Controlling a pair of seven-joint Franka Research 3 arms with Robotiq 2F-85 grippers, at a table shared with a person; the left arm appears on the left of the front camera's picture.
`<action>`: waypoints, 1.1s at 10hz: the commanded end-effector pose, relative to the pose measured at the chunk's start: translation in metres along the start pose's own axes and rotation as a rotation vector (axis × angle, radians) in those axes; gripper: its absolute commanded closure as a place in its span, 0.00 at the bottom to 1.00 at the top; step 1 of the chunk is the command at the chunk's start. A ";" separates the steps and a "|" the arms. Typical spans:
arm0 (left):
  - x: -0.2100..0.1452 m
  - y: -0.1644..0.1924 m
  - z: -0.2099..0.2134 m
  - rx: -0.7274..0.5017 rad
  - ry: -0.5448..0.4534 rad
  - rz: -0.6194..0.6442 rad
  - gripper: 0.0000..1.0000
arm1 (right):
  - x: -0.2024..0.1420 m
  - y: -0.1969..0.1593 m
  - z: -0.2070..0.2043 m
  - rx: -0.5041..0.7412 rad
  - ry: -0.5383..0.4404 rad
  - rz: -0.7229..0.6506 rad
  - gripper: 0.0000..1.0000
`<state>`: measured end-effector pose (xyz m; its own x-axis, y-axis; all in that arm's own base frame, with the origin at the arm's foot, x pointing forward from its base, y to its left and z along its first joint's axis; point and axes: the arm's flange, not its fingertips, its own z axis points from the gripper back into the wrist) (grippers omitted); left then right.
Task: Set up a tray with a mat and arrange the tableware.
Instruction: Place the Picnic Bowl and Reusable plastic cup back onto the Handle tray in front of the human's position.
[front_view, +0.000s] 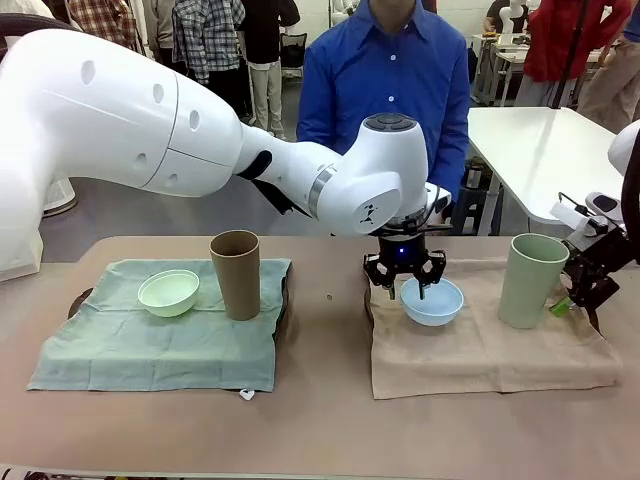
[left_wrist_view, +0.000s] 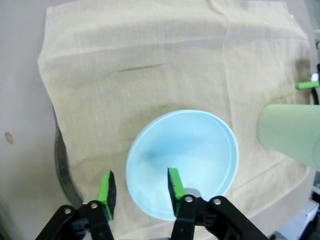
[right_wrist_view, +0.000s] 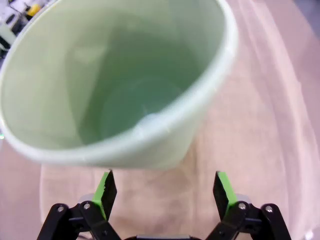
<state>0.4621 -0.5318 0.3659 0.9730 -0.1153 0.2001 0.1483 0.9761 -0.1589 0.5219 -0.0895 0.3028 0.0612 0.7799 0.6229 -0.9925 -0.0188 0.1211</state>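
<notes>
A light blue bowl sits on the beige mat. My left gripper hovers over the bowl's left rim and is open, one finger outside the rim and one inside, gripping nothing. The pale green cup stands upright on the same mat to the right. Just right of the cup, my right gripper is open with nothing between its pads. On the green mat at the left stand a mint bowl and a brown cup.
A dark tray rim shows from under the beige mat's edge. A person in a blue shirt stands at the far side of the table. A small white scrap lies near the front of the green mat.
</notes>
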 end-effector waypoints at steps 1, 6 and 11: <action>-0.013 0.011 0.021 -0.016 0.018 -0.040 0.26 | 0.002 0.013 0.015 -0.014 0.073 -0.083 0.00; -0.051 0.037 0.112 -0.052 0.063 -0.206 0.26 | 0.044 0.063 0.099 -0.101 0.253 -0.480 0.00; -0.072 0.095 0.238 0.057 -0.016 -0.365 0.26 | 0.135 0.116 0.152 -0.240 0.589 -0.855 0.00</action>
<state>0.3730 -0.4063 0.5594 0.8731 -0.4089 0.2656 0.4419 0.8938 -0.0765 0.4355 -0.1052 0.5053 0.7515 0.6578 -0.0509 -0.6486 0.7508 0.1249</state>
